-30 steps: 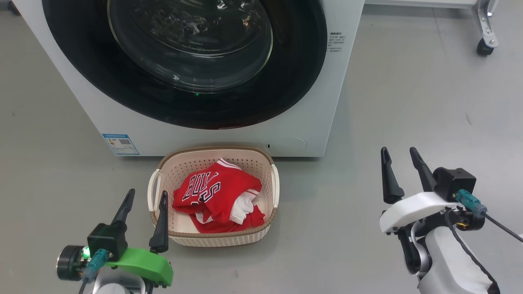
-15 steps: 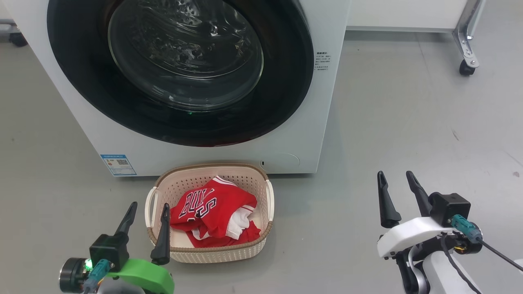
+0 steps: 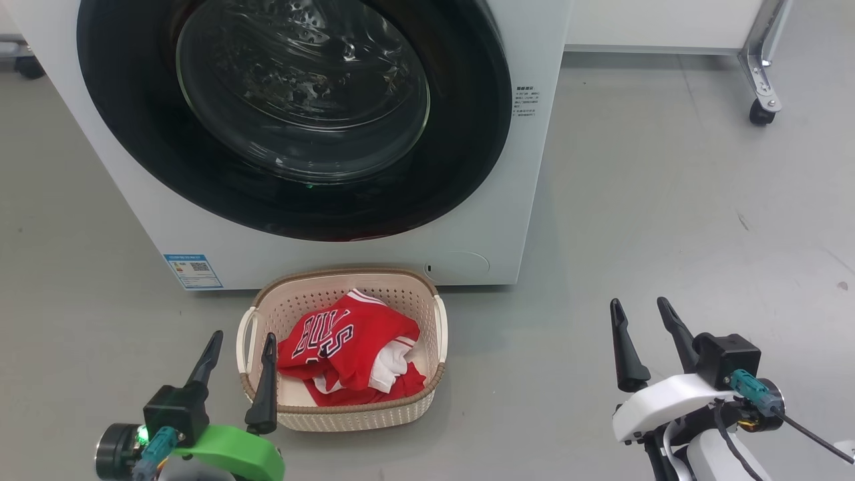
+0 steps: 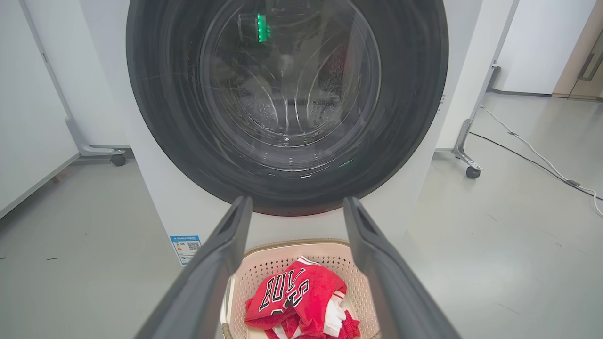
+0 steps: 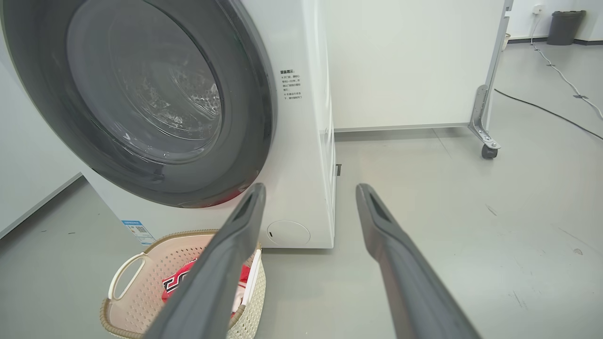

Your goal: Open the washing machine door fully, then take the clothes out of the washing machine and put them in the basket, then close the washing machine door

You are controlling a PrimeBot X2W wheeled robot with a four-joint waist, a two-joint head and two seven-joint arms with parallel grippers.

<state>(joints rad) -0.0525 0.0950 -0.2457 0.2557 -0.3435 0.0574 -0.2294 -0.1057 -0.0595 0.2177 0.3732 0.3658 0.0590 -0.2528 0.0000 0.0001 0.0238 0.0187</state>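
Note:
The white washing machine point(image 3: 507, 200) stands ahead with its round black-rimmed door point(image 3: 461, 120) shut flat against the front; steel drum shows through the glass. On the floor before it sits the cream basket point(image 3: 347, 417) holding the red clothes point(image 3: 354, 347) with "BULLS" lettering. My left gripper point(image 3: 240, 341) hovers open just left of the basket, empty. My right gripper point(image 3: 638, 310) stands open and empty over bare floor, well right of the basket. The left wrist view shows the door point(image 4: 414, 117), basket point(image 4: 282, 259) and clothes point(image 4: 301, 296) between my fingers; the right wrist view shows the machine point(image 5: 306, 141) and basket point(image 5: 141, 287).
Grey floor point(image 3: 668, 220) spreads to the right of the machine. A white panel on a castor leg point(image 3: 758, 110) stands at the back right. A cable point(image 4: 532, 150) runs along the floor there. A blue sticker point(image 3: 194, 270) marks the machine's lower left front.
The head camera tilted up, so the whole scene slid down the picture. My right gripper sank lower and slightly left in view. Door, basket and clothes stayed put.

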